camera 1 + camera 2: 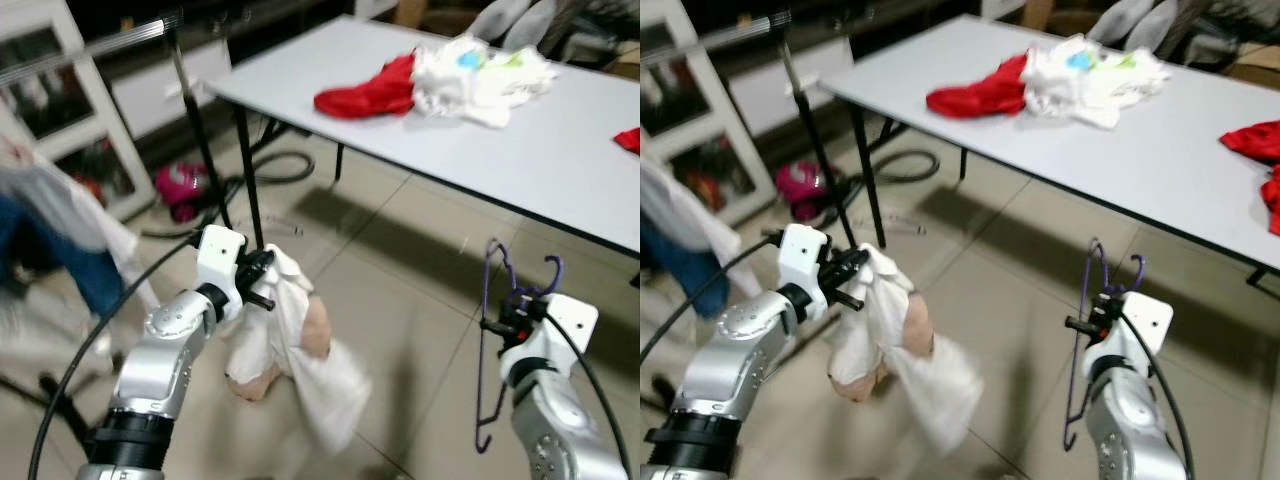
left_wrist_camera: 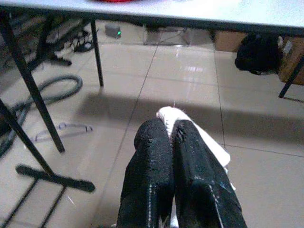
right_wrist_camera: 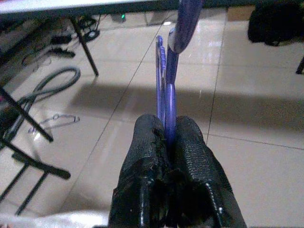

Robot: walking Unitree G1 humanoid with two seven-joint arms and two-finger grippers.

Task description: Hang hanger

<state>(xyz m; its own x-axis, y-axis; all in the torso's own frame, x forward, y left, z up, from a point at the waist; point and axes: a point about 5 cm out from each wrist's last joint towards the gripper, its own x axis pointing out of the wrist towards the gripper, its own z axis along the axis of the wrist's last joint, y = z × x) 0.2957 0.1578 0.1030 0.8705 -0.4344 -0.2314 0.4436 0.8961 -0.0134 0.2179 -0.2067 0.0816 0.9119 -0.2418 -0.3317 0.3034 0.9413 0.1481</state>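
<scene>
Gripping: right gripper (image 3: 166,137) clamps purple hanger (image 1: 492,330) above floor; left gripper (image 2: 172,137) pinches white garment (image 1: 290,350). Rail (image 1: 90,45) far left; carry hanger upright, hook leading.

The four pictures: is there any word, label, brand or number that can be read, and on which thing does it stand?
No text can be read.
White cloth in the left gripper: no print visible.
Purple hanger in the right gripper: no marking.
White clothes on the table: coloured patches, too blurred to read.
</scene>
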